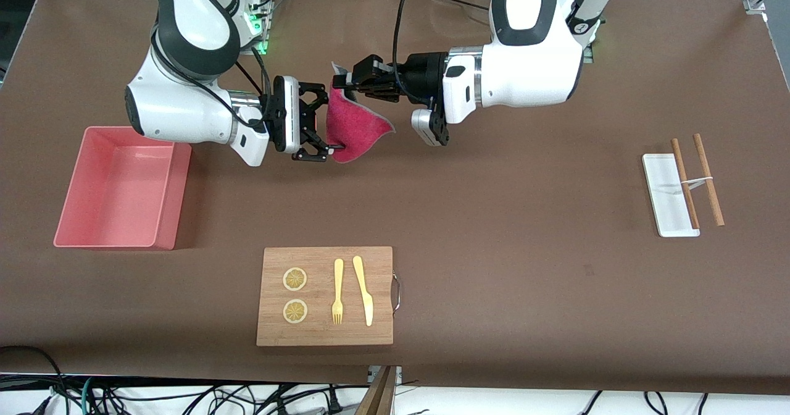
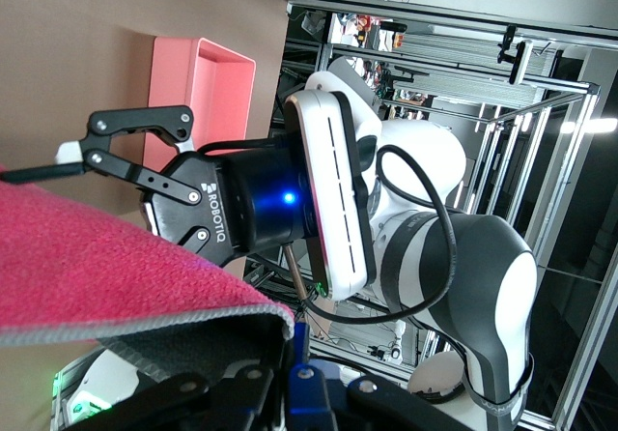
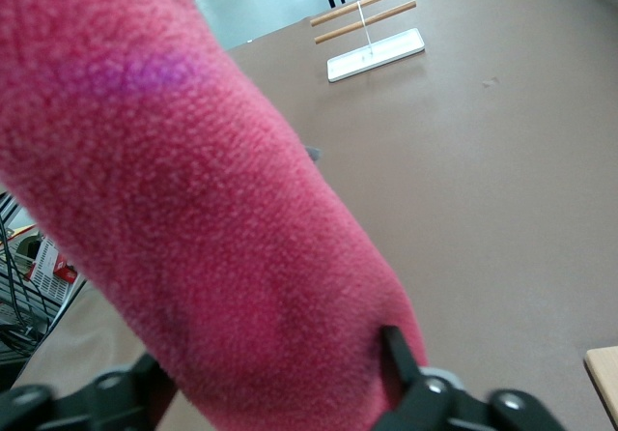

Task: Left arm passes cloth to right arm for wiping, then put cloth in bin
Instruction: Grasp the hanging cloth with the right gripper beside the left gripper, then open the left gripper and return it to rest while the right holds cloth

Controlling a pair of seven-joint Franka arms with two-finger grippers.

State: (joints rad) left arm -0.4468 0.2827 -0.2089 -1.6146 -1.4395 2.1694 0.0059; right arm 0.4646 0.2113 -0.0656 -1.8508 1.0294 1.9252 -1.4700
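Up in the air, in the upper middle of the front view, the left gripper is clamped on the top corner of the cloth, which hangs down between the two grippers. The right gripper has its fingers spread wide around the cloth's lower part, one fingertip touching the bottom edge. The bin sits on the table at mid-left of the frame, below the right arm.

crimson-pink cloth, salmon-pink bin
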